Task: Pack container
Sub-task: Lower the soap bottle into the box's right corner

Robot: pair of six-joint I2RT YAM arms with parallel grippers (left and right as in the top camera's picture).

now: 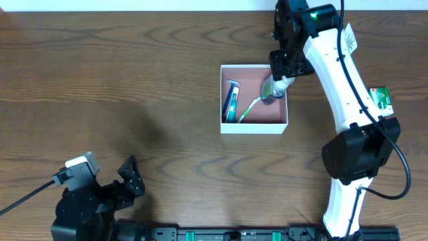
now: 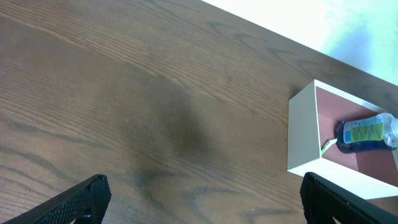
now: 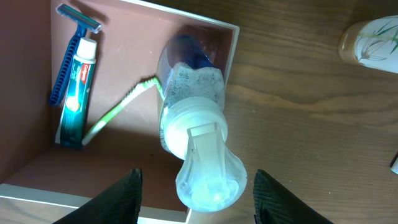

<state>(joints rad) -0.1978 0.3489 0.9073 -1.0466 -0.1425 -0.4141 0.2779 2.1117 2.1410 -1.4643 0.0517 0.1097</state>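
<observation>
The container (image 1: 254,128), a white-walled square box with a pink-brown floor, sits right of the table's centre. In it lie a blue razor (image 3: 67,53), a toothpaste tube (image 3: 78,84) and a green toothbrush (image 3: 118,112). A clear bottle with a white pump cap (image 3: 189,118) leans in its right corner, also in the overhead view (image 1: 273,89). My right gripper (image 3: 196,186) is open, its fingers either side of the cap with gaps showing; overhead it (image 1: 284,70) hovers over that corner. My left gripper (image 2: 211,211) is open and empty, low at the front left (image 1: 130,175). The left wrist view shows the container (image 2: 305,134).
A white bottle with green leaf print (image 3: 370,40) stands on the table to the right of the container. A small green and red packet (image 1: 381,99) lies at the right, beside the right arm. The table's back edge runs well behind the container.
</observation>
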